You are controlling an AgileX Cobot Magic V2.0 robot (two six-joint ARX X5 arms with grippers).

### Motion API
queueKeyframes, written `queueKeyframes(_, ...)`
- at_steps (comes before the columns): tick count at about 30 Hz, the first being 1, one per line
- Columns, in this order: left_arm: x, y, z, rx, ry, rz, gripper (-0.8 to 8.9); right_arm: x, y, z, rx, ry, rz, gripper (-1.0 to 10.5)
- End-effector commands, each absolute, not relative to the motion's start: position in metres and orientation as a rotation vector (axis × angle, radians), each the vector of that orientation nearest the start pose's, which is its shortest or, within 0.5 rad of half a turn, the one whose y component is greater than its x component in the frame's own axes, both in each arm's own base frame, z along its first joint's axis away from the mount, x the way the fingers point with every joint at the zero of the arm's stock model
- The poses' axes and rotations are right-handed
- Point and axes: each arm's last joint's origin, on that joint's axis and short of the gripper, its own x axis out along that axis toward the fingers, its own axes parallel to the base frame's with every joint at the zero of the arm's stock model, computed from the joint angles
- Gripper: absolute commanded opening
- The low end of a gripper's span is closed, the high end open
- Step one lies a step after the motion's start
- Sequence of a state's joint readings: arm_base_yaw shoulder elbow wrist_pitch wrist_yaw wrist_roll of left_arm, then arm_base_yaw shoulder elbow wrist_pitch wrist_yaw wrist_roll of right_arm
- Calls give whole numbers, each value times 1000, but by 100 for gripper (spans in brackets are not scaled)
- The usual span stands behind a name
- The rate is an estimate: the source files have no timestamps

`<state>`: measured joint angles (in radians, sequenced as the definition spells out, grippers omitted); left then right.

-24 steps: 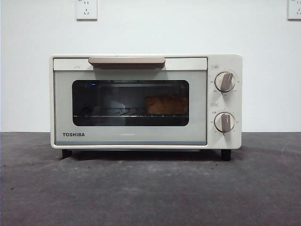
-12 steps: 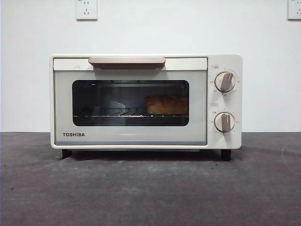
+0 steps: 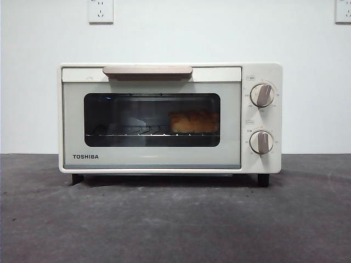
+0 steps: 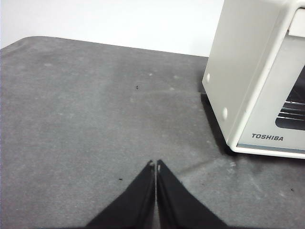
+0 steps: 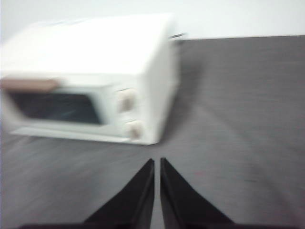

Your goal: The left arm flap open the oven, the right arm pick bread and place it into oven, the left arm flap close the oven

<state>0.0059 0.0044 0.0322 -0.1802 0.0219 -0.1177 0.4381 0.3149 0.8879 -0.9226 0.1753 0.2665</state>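
**Resting shut, bread inside**

Sitting on the wire rack [image 3: 137,133] behind the dark glass, toward the knob side: the bread [image 3: 194,121], lumpy, glossy, golden-brown; presumably parked there for toasting. Standing closed on the grey matte table [image 3: 175,219]: the oven [image 3: 170,118], boxy, cream-white, with beige bar handle [image 3: 147,72] flush at the top. Hovering well clear over bare tabletop, apparently done: left gripper [image 4: 155,164], jaws pressed together, empty; right gripper [image 5: 157,162], blurred, jaws nearly touching, likewise empty.
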Motion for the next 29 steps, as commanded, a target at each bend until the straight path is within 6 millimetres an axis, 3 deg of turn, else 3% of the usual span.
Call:
queueKeyframes(1, 96, 0, 149, -107, 179, 1, 11, 38, 5, 329, 93, 355, 45, 18)
queueKeyframes(5, 96, 0, 149, -107, 179, 1, 11, 56, 3, 304, -15, 344, -134, 18)
queueKeyframes(12, 96, 0, 149, -107, 179, 1, 11, 84, 0, 252, 27, 185, -51, 18)
queueKeyframes(18, 96, 0, 149, -107, 179, 1, 11, 90, -5, 206, 9, 165, -70, 18)
queueKeyframes(29, 96, 0, 149, -107, 179, 1, 11, 94, -5, 151, -41, 209, -59, 18)
